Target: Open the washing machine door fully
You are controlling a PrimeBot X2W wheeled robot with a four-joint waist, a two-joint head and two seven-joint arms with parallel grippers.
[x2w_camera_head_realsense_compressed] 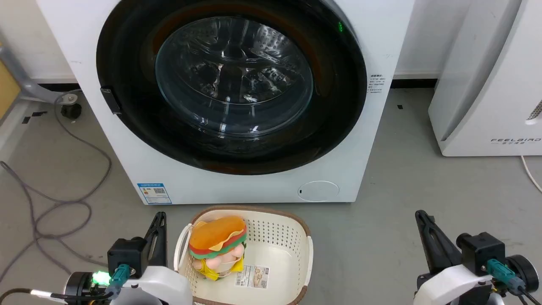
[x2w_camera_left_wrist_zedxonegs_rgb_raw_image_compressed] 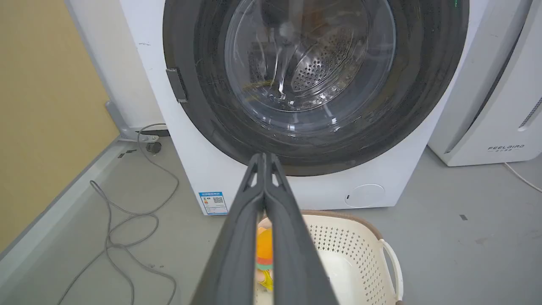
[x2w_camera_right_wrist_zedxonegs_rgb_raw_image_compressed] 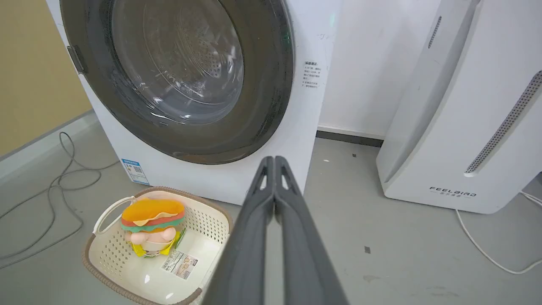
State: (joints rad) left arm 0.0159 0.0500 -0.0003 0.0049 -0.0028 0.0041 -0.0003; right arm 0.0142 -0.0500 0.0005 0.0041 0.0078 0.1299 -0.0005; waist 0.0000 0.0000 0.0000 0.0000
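Both arms sit low, well short of the front of the washing machine [x2w_camera_head_realsense_compressed: 237, 186]. The left gripper [x2w_camera_head_realsense_compressed: 159, 220] faces its lower left corner and the right gripper [x2w_camera_head_realsense_compressed: 423, 220] lies out beyond its right side. Each gripper's two long dark fingers [x2w_camera_left_wrist_zedxonegs_rgb_raw_image_compressed: 241, 237] are pressed together, tips touching with nothing between them, and point toward the washing machine. The pale left wrist [x2w_camera_head_realsense_compressed: 161, 281] and right wrist [x2w_camera_head_realsense_compressed: 444, 277] lie behind them, farther from it, and a green light [x2w_camera_head_realsense_compressed: 100, 277] glows on the left.

your washing machine door [x2w_camera_head_realsense_compressed: 127, 127] top cut off by head view's edge, blue label [x2w_camera_head_realsense_compressed: 154, 193] print too small for you to read, basket [x2w_camera_head_realsense_compressed: 310, 254] near rim cropped, plush burger [x2w_camera_left_wrist_zedxonegs_rgb_raw_image_compressed: 264, 245] mostly behind your left gripper [x2w_camera_left_wrist_zedxonegs_rgb_raw_image_compressed: 264, 159] in left wrist view
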